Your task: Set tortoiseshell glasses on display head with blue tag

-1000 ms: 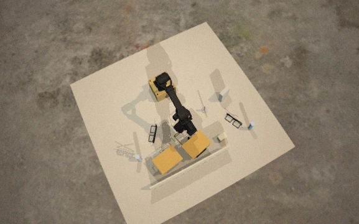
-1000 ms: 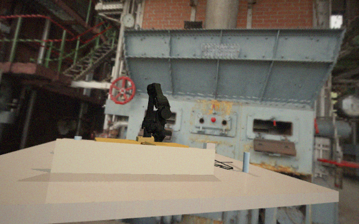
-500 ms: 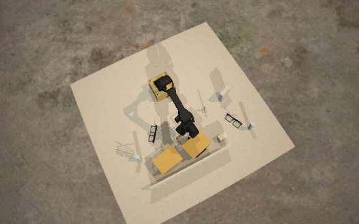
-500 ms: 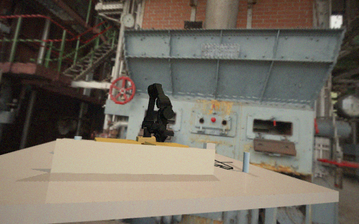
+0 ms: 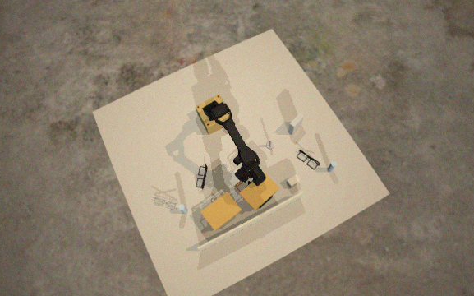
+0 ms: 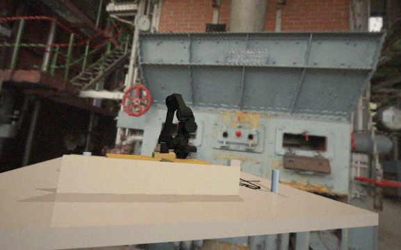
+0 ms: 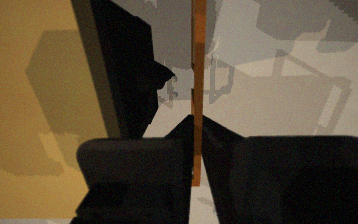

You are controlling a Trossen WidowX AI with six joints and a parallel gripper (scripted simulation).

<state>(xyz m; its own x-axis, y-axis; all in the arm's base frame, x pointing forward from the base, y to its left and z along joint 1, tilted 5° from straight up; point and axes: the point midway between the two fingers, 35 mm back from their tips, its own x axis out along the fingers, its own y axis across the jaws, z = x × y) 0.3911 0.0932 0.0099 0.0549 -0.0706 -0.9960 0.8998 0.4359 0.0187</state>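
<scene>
My gripper (image 7: 195,120) (image 5: 249,182) is shut on the tortoiseshell glasses (image 7: 198,55) (image 5: 237,186). An orange-brown bar of them runs straight between the fingertips in the wrist view; the rest is mostly out of sight. A black display head (image 7: 127,65) (image 5: 260,192) with a pointed nose shows left of this bar, under the edge of an orange-yellow plate (image 7: 15,115). A gap shows between nose and bar. The other head is not visible; a second orange-yellow plate (image 5: 221,210) is over that area. No blue tag can be made out.
A long pale wall (image 5: 249,222) (image 6: 148,177) stands beyond the plates. Black glasses (image 5: 201,177) lie on one side, another black pair (image 5: 314,163) on the other. Blue posts (image 5: 182,209) (image 5: 332,166), a small block (image 5: 292,182) and a pale upright box (image 5: 296,123) stand around.
</scene>
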